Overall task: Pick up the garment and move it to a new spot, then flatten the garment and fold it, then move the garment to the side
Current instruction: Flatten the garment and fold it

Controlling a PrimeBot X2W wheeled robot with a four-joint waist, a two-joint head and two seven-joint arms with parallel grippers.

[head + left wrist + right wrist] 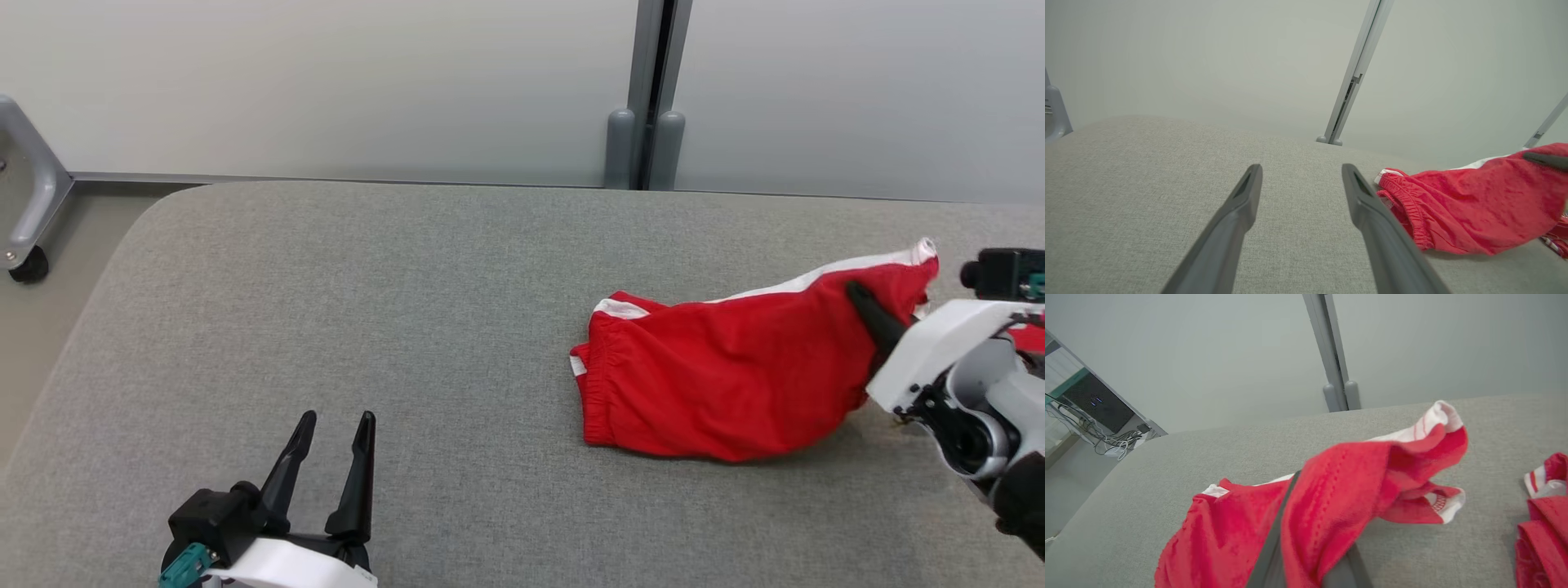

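Observation:
A red garment (718,376) with white trim lies crumpled on the right half of the grey padded table (326,286). My right gripper (861,298) is shut on its right end, which is lifted off the table so the cloth drapes over the fingers (1274,539). The elastic waistband end at the left still rests on the surface. The same garment (1474,212) appears at the right of the left wrist view, with a right finger (1547,159) on top of it. My left gripper (338,420) stands open and empty near the front left, well apart from the cloth.
Another piece of red and white cloth (1543,522) lies at the table's far right. A grey partition post (649,122) stands behind the back edge. A wheeled metal frame (28,261) sits off the rounded left corner. Bare table lies left of the garment.

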